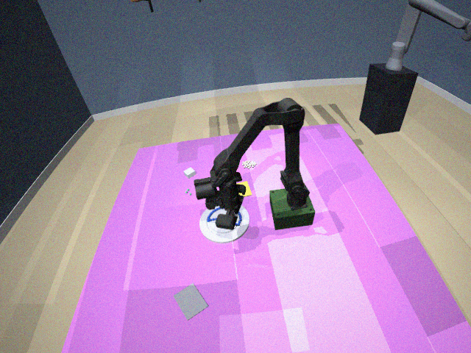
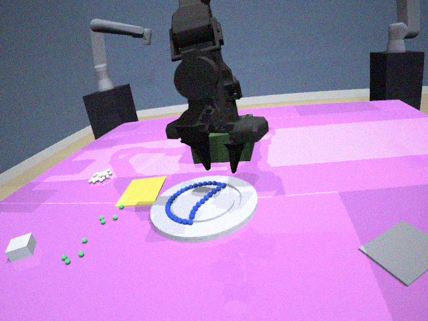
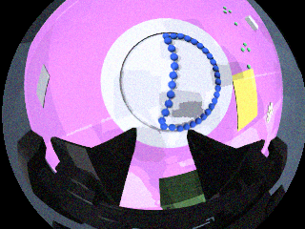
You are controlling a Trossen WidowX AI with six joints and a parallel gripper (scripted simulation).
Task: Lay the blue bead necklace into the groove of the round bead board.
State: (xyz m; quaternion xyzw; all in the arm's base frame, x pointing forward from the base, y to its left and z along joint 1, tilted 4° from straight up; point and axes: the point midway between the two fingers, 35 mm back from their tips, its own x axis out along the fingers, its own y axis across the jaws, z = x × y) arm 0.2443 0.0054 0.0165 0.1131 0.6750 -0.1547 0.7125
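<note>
The white round bead board [image 1: 213,232] [image 2: 238,217] [image 3: 114,76] lies on the pink table in front of the arm's base. The blue bead necklace [image 1: 213,212] [image 2: 168,208] [image 3: 216,79] lies on it in a D shape. One half follows the groove on the side toward the yellow sheet. The other half runs straight across the board's middle. My gripper [image 2: 220,170] [image 3: 163,133] hangs a little above the board's rim nearest the base. Its fingers stand apart with nothing between them, clear of the beads.
A yellow sheet [image 1: 246,188] [image 2: 143,190] [image 3: 244,98] touches the board's side. Nearby lie a pile of white beads [image 1: 249,164] [image 2: 99,176], scattered green beads [image 2: 83,240], a white cube [image 1: 189,173] [image 2: 21,247] and a grey sheet [image 1: 190,301] [image 2: 400,252]. The arm's green base [image 1: 291,214] [image 3: 181,193] stands behind the board.
</note>
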